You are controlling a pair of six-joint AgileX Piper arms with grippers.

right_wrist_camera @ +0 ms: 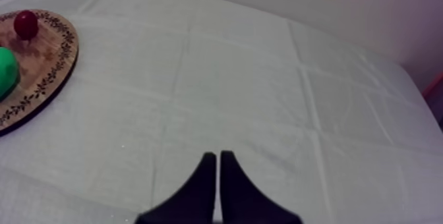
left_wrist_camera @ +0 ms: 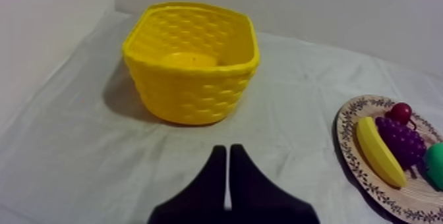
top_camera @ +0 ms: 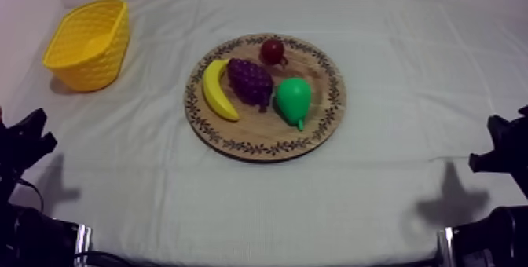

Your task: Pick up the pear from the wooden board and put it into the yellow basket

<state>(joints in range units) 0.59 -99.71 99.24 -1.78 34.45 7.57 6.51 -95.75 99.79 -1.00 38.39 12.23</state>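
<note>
The pear [top_camera: 293, 100] lay on its side on the right half of the wooden board [top_camera: 259, 140], just beside the grapes [top_camera: 250, 82]. Its long axis ran from far to near, the broad end toward the small red fruit [top_camera: 273, 50] and the narrow stem end pointing at the near rim, slanted a little to the right. The banana [top_camera: 217, 89] lay left of the grapes. The yellow basket [top_camera: 88, 42] stood at the bench's [top_camera: 377, 199] far left, well apart from the board. The left pincer [left_wrist_camera: 227, 150] faced the basket, fingers pressed together as a narrow wedge, holding nothing. The right pincer [right_wrist_camera: 217, 154] was likewise closed and empty, over bare cloth beside the board.
</note>
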